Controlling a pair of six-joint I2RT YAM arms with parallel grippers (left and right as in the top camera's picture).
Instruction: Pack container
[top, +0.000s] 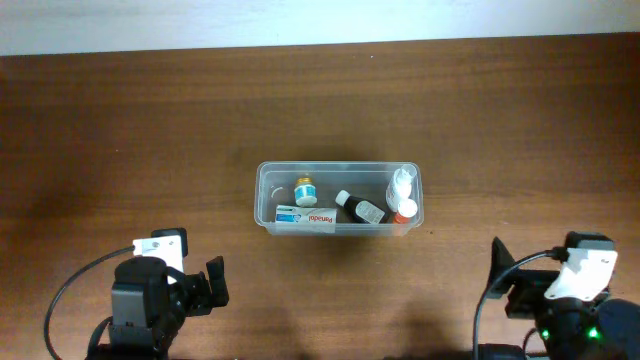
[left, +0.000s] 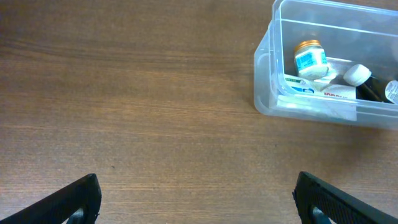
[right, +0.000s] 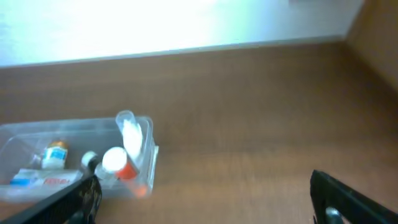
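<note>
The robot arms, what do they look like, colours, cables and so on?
Both are mostly black. The left arm has a white block on top and a black cable looping beside it. The right arm has a white cover, green lights and a black cable. The gripper fingers are black.

One clear container (top: 263, 190), five items inside it: one small gold-lidded jar (top: 304, 189), one white box (top: 305, 217), one dark bottle (top: 362, 208), one white bottle (top: 401, 182), one orange bottle (top: 405, 211), two grippers, left gripper (top: 208, 285) and right gripper (top: 499, 279), one wooden table (top: 120, 150).
</note>
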